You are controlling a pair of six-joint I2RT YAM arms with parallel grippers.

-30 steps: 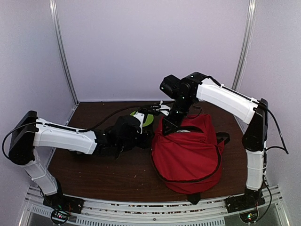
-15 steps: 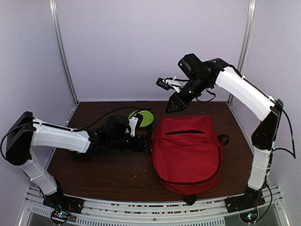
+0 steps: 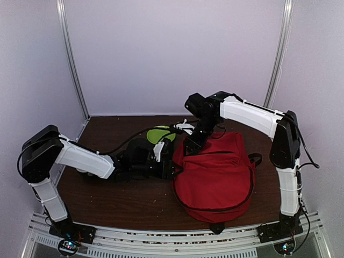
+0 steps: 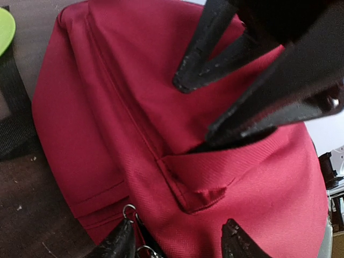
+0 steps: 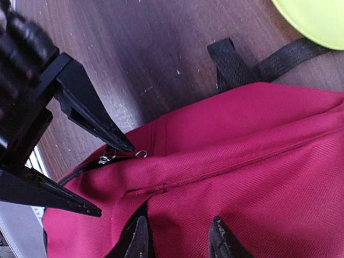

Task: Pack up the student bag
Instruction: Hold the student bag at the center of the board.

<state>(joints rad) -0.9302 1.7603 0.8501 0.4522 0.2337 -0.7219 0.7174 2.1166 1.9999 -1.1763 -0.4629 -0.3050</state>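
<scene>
The student bag (image 3: 217, 172), a big red backpack, lies flat on the right half of the table. It fills the left wrist view (image 4: 134, 118) and most of the right wrist view (image 5: 258, 161). My left gripper (image 3: 173, 161) is low at the bag's upper left edge, open, its tips (image 4: 180, 244) straddling red fabric next to the metal zipper pulls (image 4: 129, 209). My right gripper (image 3: 189, 145) points down at the same corner from behind. It is open over the fabric (image 5: 177, 239), close to the zipper pulls (image 5: 141, 154). The two grippers nearly meet.
A lime-green disc (image 3: 161, 133) lies on the brown table (image 3: 107, 199) just behind my left gripper, and shows at the top right of the right wrist view (image 5: 317, 16). A black strap (image 5: 236, 64) trails from the bag's top. Black cables run across the back.
The right arm lifted high off the bag, then dropped back to its upper left corner with its jaws opened. The left gripper moved down at the bag's edge. The bag's mouth no longer gapes.
</scene>
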